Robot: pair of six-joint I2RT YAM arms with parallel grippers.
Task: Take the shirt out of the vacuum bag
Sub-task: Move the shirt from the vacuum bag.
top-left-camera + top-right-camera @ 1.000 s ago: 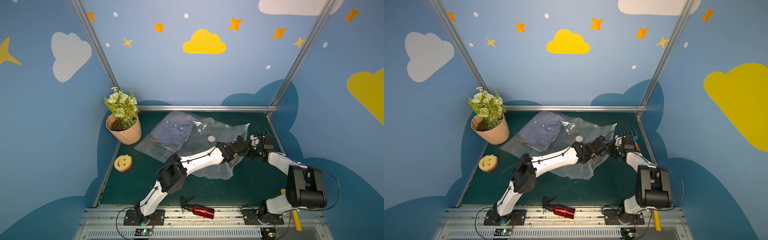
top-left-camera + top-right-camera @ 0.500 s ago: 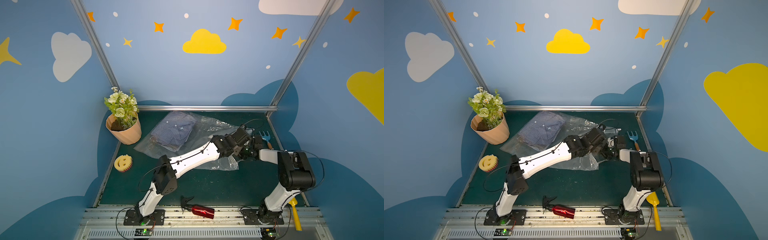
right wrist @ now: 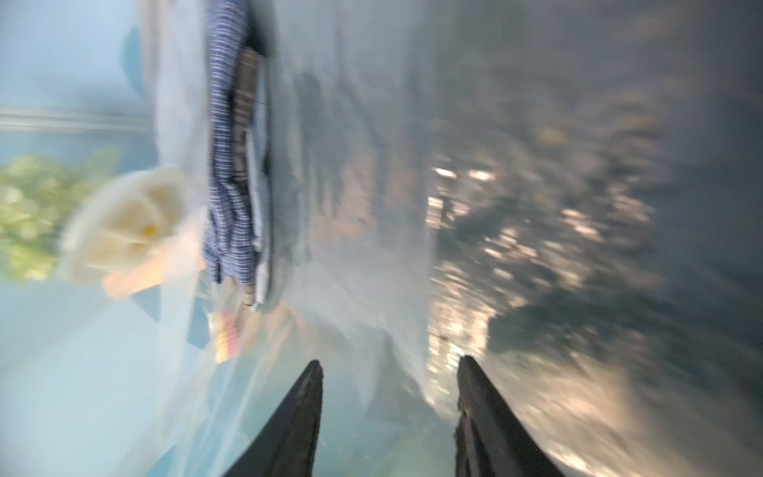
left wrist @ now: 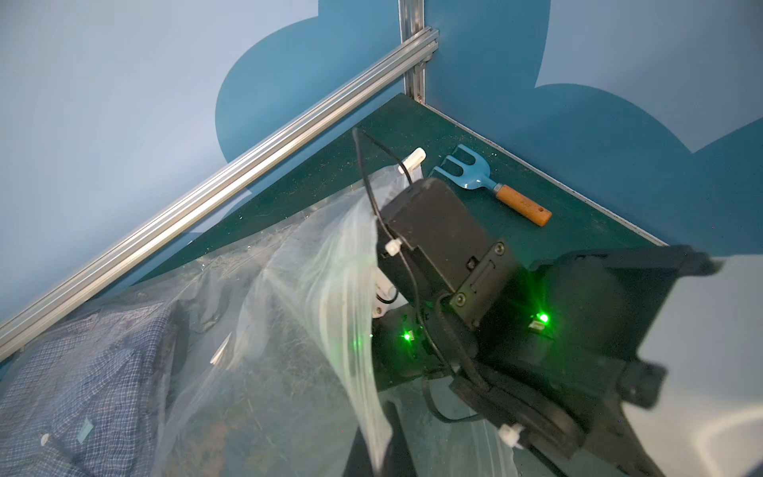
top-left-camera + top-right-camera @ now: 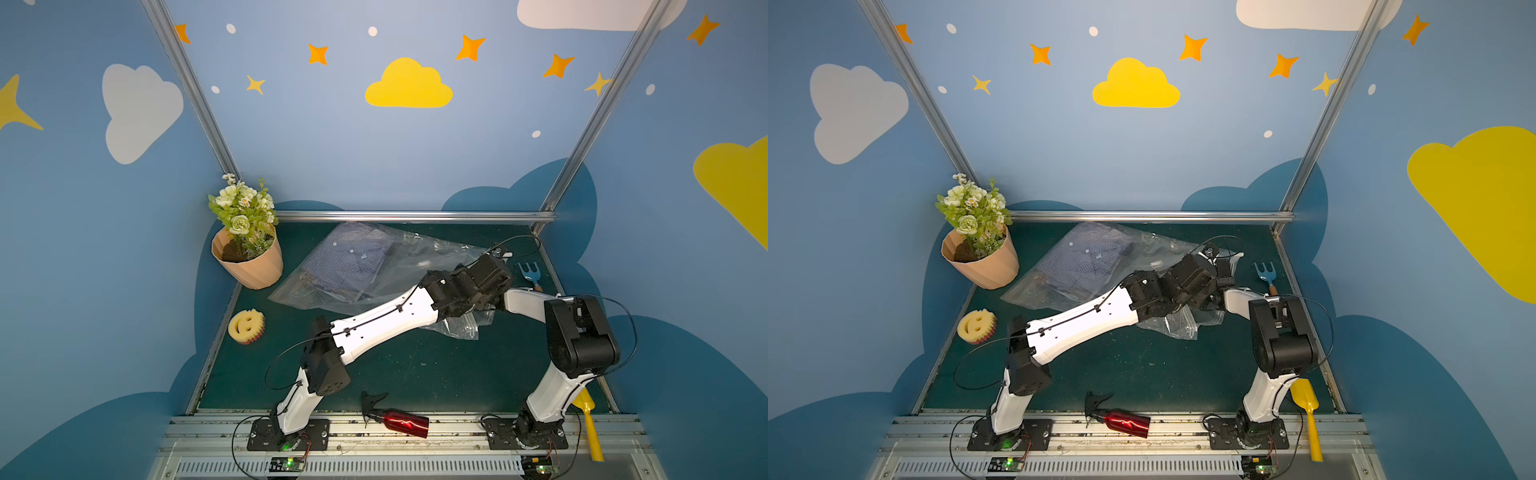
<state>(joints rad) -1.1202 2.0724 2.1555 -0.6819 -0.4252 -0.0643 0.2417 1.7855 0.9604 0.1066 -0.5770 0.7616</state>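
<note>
I'm watching the right arm folding up, its elbow lifting and swinging inward, while the right gripper is nosing leftward along the vacuum bag with its 2 fingers spreading apart. On the left arm, the elbow is sliding back toward the base, and the bag's near corner is crumpling tighter.

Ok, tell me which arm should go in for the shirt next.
Right. Its jaws stand open, pointing along the vacuum bag toward the shirt. The left arm's jaws are shut, apparently pinching the bag's edge up, so it looks occupied.
</note>
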